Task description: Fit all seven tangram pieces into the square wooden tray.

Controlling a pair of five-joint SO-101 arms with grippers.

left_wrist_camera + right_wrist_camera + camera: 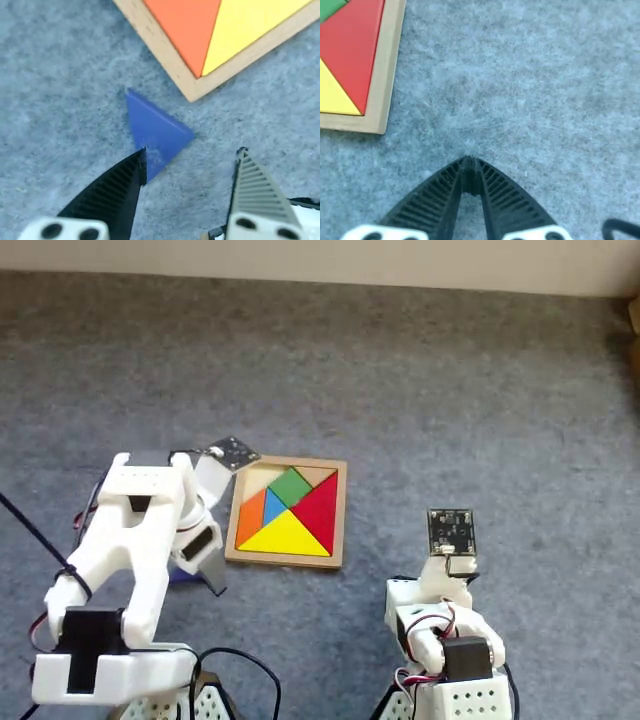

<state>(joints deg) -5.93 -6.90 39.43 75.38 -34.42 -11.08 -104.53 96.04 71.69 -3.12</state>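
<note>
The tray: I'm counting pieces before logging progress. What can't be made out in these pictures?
Blue triangle: in the high view the left arm covers nearly all of it.
Left claw: the left wrist view looks straight down, so whether its black finger touches the triangle or hovers is unclear.
Tray: both wrist views cut it off; in the high view its pale upper corners show bare wood.

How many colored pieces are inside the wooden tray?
5: orange at the tray's left, small blue beside it, green farther back, red right, yellow along the near edge. None looks hidden.
</note>
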